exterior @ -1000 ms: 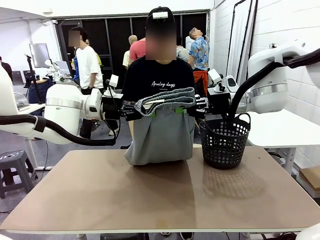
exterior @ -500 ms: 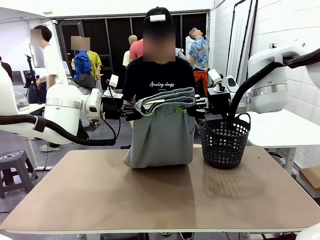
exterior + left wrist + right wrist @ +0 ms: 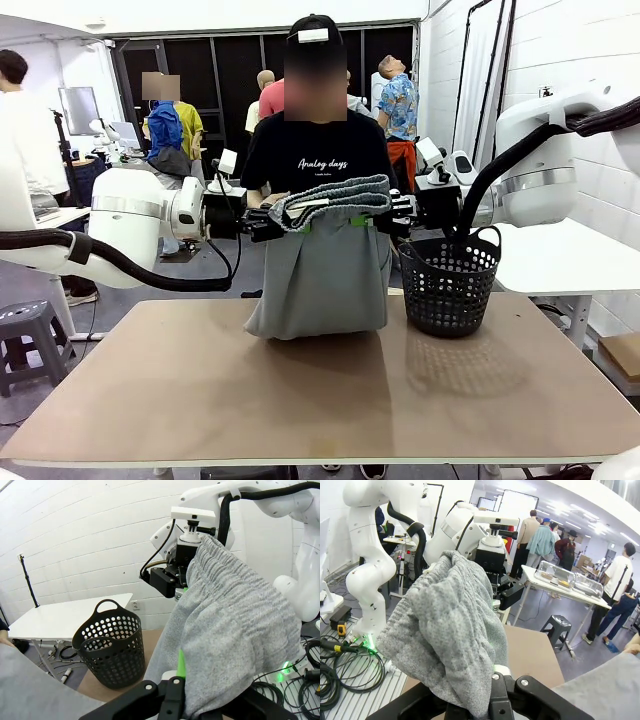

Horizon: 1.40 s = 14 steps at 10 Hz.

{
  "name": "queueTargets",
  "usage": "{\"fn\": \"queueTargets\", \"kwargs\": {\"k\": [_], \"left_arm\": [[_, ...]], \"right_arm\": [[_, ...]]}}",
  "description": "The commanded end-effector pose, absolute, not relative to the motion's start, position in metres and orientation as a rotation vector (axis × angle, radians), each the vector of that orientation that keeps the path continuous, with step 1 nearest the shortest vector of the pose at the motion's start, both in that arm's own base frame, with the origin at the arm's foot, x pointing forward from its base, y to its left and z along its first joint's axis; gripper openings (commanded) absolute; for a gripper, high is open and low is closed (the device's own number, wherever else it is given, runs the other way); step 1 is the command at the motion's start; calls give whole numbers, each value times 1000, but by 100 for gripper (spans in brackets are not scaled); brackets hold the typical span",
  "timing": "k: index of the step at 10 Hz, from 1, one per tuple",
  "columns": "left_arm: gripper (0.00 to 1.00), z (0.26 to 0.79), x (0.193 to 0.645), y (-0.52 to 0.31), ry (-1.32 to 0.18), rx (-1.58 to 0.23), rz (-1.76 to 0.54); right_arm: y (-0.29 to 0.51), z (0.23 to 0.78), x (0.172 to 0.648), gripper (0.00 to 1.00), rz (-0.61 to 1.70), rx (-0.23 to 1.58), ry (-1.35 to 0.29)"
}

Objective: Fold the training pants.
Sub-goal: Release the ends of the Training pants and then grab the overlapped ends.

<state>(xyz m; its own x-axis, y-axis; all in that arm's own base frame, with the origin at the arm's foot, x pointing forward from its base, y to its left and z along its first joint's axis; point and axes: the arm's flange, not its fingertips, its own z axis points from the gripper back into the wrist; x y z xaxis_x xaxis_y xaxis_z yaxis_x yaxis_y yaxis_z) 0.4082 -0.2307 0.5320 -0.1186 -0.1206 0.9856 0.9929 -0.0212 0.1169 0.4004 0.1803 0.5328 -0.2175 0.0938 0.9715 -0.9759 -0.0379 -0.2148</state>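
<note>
Front: training pants [image 3: 320, 265] hang long axis vertical at the desk's [image 3: 300, 400] far edge, hems touching it. The waistband spans level between left gripper [image 3: 262, 224] and right gripper [image 3: 394, 212], each clamped on one end.
Left wrist: waistband pinched, running away to the far gripper.
Right wrist: likewise; neither arm nearer.

The bunched waistband of the training pants [image 3: 330, 200] leaves the green tips of the left tool [image 3: 292, 224] and of the right tool [image 3: 372, 220] showing just below it. The hanging cloth hides the lower body of the person [image 3: 318, 160]. In both wrist views the bottom edge cuts off the tool bodies.
</note>
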Motion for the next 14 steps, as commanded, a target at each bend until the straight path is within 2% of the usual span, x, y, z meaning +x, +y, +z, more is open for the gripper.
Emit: {"fn": "queueTargets", "kwargs": {"k": [1,14], "left_arm": [[0,535,407,-231,-1201,-1065,-1360],[0,535,407,-231,-1201,-1065,-1360]], "right_arm": [[180,533,400,0,1428,1053,-1291],[180,533,400,0,1428,1053,-1291]]}}
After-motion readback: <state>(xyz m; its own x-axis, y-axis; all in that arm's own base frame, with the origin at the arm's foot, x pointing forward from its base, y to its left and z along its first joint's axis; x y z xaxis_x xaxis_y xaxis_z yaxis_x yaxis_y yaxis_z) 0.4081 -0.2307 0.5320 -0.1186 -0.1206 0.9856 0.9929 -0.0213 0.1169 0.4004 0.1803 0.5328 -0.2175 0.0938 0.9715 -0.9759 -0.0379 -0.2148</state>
